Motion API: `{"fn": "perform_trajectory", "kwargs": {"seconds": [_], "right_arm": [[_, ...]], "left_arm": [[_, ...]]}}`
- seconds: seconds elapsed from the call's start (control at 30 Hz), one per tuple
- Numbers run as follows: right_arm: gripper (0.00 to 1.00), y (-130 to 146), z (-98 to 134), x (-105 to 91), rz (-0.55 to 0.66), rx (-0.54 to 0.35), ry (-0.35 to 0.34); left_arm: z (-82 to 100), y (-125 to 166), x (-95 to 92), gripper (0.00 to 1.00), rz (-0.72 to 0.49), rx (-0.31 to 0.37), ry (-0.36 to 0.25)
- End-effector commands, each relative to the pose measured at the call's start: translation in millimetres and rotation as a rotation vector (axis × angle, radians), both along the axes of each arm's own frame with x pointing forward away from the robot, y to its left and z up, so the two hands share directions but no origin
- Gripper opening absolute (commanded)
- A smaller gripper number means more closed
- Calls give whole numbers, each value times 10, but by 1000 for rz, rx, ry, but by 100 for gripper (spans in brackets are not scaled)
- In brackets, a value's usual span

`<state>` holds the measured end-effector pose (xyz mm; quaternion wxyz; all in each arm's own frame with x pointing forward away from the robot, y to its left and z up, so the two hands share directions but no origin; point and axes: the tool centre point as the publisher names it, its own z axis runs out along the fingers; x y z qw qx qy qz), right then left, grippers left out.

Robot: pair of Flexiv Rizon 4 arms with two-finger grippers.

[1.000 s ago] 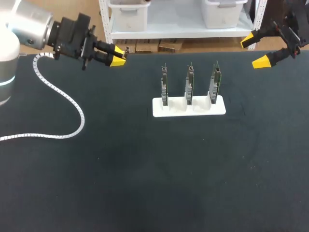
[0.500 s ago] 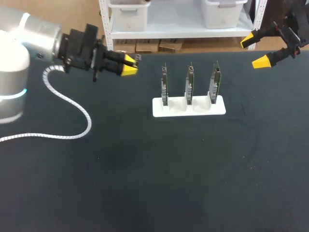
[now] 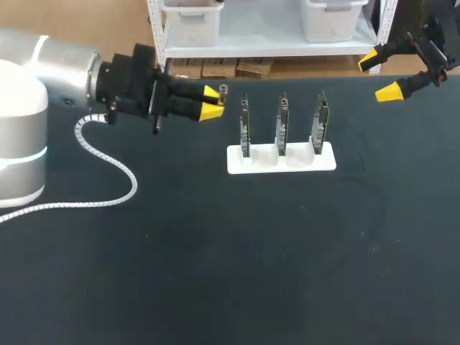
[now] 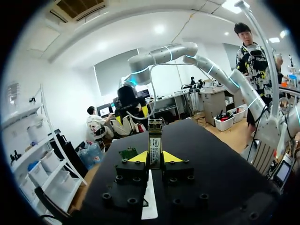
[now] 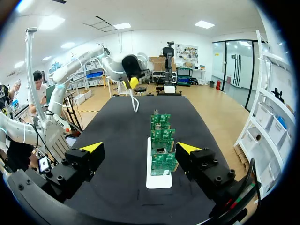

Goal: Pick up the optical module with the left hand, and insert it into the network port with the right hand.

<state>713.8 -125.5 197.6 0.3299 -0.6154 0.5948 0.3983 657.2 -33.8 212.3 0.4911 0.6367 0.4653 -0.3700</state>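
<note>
**Head view:** the left gripper (image 3: 213,102), entering from the left, is clenched on the optical module (image 3: 223,90), which is held above the table (image 3: 215,273) near the leftmost of three circuit boards (image 3: 245,129). These boards are stood upright in a white holder (image 3: 237,164), presumably so that their edges are presented to the arms. The right gripper (image 3: 379,75) is seen at the far right corner, spread and empty, apparently ready for a handover. **Left wrist view:** the module is pinched from both sides, and its end projects ahead of the fingertips, so that room is left for a second grasp. **Right wrist view:** the boards are lined up ahead of the released gripper. The network port cannot be made out with certainty.
</note>
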Motion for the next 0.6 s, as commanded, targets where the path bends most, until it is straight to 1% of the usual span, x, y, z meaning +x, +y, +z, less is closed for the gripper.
{"fn": "perform_trajectory", "kwargs": {"seconds": [0.03, 0.1, 0.13, 0.2, 0.23, 0.3, 0.43, 0.53, 0.6], "right_arm": [[100, 2, -1, 5, 0, 0, 0], [100, 2, -1, 5, 0, 0, 0], [100, 2, -1, 5, 0, 0, 0], [100, 2, -1, 5, 0, 0, 0], [100, 2, -1, 5, 0, 0, 0], [100, 2, -1, 5, 0, 0, 0], [100, 2, -1, 5, 0, 0, 0], [100, 2, -1, 5, 0, 0, 0], [100, 2, -1, 5, 0, 0, 0]], "left_arm": [[132, -201, 5, 0, 196, -50, -76], [161, -280, 79, 0, 165, -64, -95], [170, -304, 122, 0, 145, -109, -108], [192, -332, 216, 0, 125, -140, -127], [201, -349, 267, 0, 113, -175, -135], [212, -416, 373, 0, 66, -179, -136], [214, -574, 572, 0, -8, -185, -113], [235, -692, 665, 0, -68, -164, -83], [238, -755, 694, 0, -101, -143, -51]]}}
